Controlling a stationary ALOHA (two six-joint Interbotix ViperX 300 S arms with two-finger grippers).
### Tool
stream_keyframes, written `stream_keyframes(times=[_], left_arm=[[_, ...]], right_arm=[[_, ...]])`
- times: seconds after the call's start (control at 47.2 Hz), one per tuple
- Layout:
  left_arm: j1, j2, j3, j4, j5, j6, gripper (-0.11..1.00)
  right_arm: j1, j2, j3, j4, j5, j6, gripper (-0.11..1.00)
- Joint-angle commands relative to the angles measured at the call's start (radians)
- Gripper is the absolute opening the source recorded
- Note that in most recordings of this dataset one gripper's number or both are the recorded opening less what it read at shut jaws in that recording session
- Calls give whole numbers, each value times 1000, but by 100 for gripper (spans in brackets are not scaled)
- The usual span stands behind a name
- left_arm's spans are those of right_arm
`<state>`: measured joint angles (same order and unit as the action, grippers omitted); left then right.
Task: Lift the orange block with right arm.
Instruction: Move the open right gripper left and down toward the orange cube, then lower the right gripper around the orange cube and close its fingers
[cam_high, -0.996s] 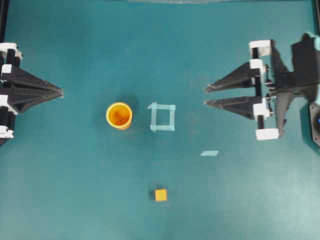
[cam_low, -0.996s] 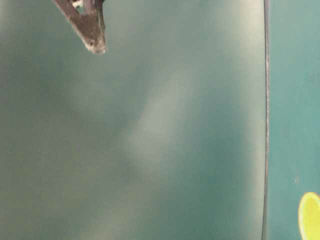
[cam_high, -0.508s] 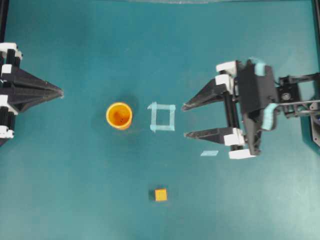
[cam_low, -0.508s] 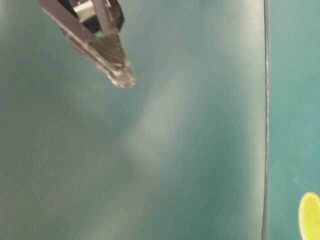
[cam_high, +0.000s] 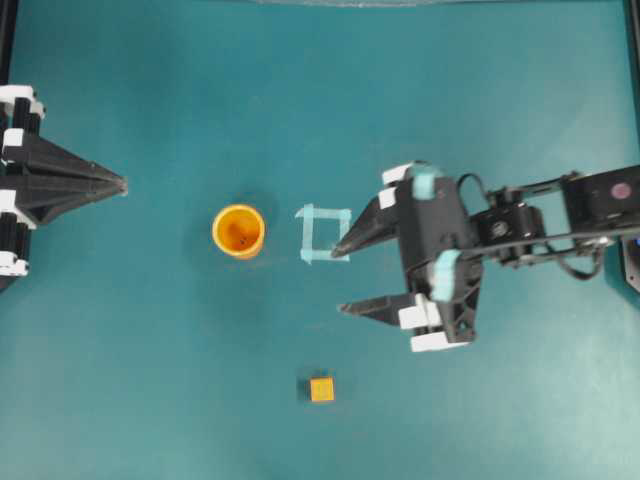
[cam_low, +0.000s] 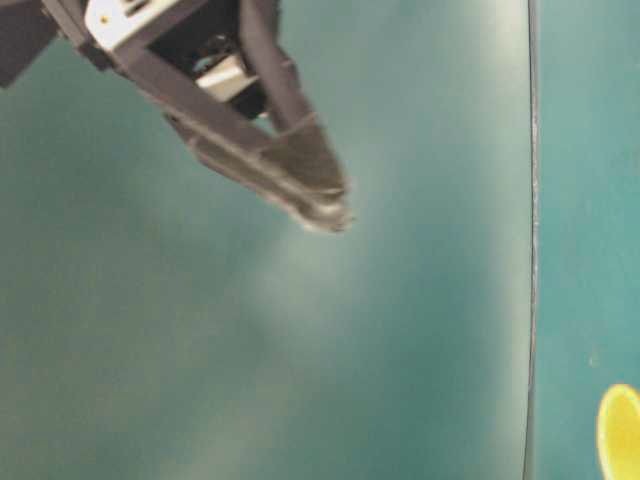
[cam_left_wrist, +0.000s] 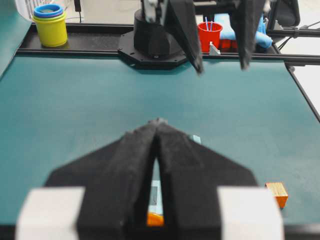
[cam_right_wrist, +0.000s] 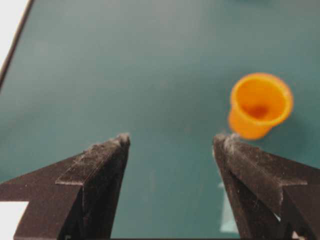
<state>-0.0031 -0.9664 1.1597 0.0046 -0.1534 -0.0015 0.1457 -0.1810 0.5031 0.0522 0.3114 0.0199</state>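
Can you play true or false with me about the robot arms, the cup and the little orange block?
1. The right gripper is open with nothing between its fingers. True.
2. The orange block is inside the orange cup. False: it sits alone on the table, apart from the cup.
3. The left gripper is shut. True.
4. The right gripper is holding the block. False: the block lies on the table, apart from its fingertips.
5. The tape square lies between the cup and the right gripper. True.
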Motion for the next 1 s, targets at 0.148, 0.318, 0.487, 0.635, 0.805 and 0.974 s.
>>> stream_keyframes(times=[0.148,0.318,0.487,0.635,0.805,0.974], left_arm=[[2,9,-26,0,-3,6,0],[0,9,-26,0,12,9,0],[2,9,-26,0,34,9,0],[2,9,-26,0,40,11,0],[2,9,-26,0,40,11,0],[2,9,-26,0,40,11,0]], right_arm=[[71,87,-67,3,38,87,67],[120,160,-101,3,38,135,67],[158,238,-143,3,38,150,67],[172,298,-167,3,38,150,67],[176,348,-167,0,38,150,67],[187,393,-167,-2,34,150,67]])
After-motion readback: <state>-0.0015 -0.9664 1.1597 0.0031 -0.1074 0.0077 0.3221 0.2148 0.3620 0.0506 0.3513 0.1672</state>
